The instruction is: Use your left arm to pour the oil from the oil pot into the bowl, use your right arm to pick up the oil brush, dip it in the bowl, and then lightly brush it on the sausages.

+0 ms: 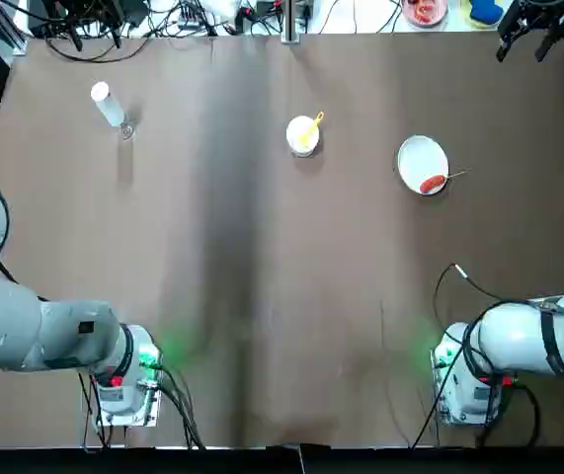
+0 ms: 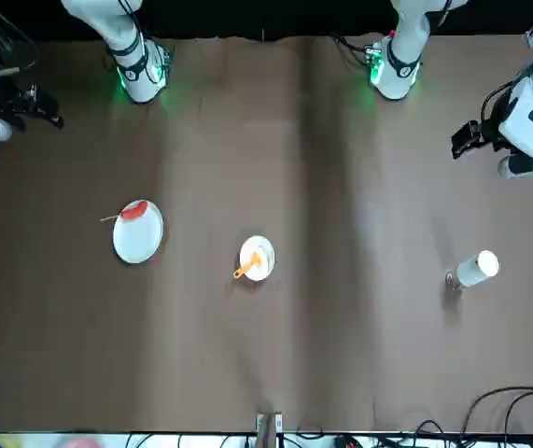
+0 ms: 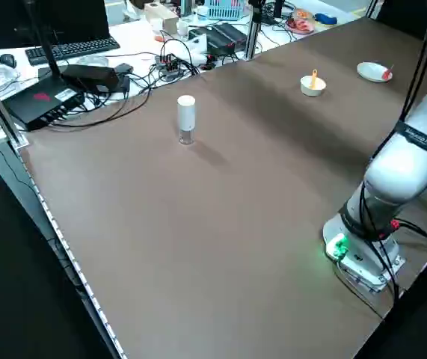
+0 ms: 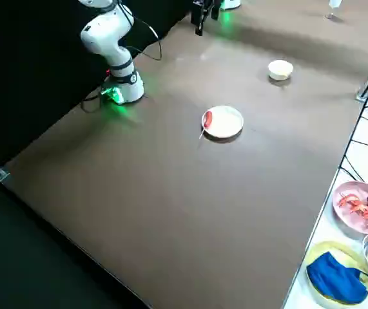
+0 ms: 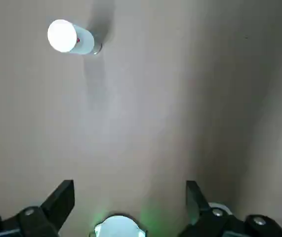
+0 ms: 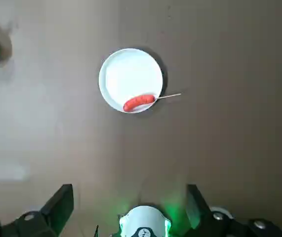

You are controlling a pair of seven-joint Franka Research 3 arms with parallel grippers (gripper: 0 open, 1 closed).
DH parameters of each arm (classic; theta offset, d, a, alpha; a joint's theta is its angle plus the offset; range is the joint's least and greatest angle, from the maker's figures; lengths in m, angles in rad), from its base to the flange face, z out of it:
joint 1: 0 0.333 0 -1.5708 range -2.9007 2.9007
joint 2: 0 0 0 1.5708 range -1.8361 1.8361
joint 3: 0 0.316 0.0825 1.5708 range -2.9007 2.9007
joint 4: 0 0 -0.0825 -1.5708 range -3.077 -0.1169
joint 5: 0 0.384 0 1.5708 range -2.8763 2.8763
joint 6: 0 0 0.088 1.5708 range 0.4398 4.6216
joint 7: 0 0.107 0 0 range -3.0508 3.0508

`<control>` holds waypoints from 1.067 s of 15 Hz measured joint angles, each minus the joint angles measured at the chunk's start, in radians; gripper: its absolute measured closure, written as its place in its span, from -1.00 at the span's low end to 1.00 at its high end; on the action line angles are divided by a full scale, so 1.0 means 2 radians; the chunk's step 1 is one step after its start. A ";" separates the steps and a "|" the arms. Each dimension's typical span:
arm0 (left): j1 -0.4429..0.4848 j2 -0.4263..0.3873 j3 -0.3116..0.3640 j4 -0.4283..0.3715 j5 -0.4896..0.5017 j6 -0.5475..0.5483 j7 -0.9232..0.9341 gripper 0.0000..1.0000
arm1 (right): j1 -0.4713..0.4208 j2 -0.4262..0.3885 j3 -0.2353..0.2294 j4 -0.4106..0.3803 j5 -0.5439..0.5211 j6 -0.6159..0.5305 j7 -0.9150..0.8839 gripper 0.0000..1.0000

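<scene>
Brown table (image 1: 262, 296) under both arms, cables and a keyboard (image 3: 71, 49) past its far edge; dishes of food (image 4: 361, 207) and a blue cloth (image 4: 335, 278) past the far edge, toward the right.

Oil pot (image 1: 110, 106) upright near the far left corner, clear end down on the table, well apart from all else; seen also from the left wrist (image 5: 70, 37).

Bowl (image 1: 302, 136) near the middle of the far edge; brush (image 1: 312, 125) resting in it, handle leaning out over the rim toward the far edge.

Plate (image 1: 422, 160) to the right of the bowl, apart from it; sausage (image 1: 433, 183) lying on the plate's near rim, skewer end poking out over the table to the right.

Left gripper (image 5: 130, 202) raised over the left side of the table, fingers spread wide, nothing between them, well short of the pot.

Right gripper (image 6: 130, 205) raised over the right side, above the plate's near side, fingers likewise wide apart and empty.
</scene>
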 joint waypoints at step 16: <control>0.005 0.000 0.002 0.000 0.000 0.000 0.001 -0.98 | 0.007 0.000 0.000 0.000 0.000 -0.002 0.000 -1.00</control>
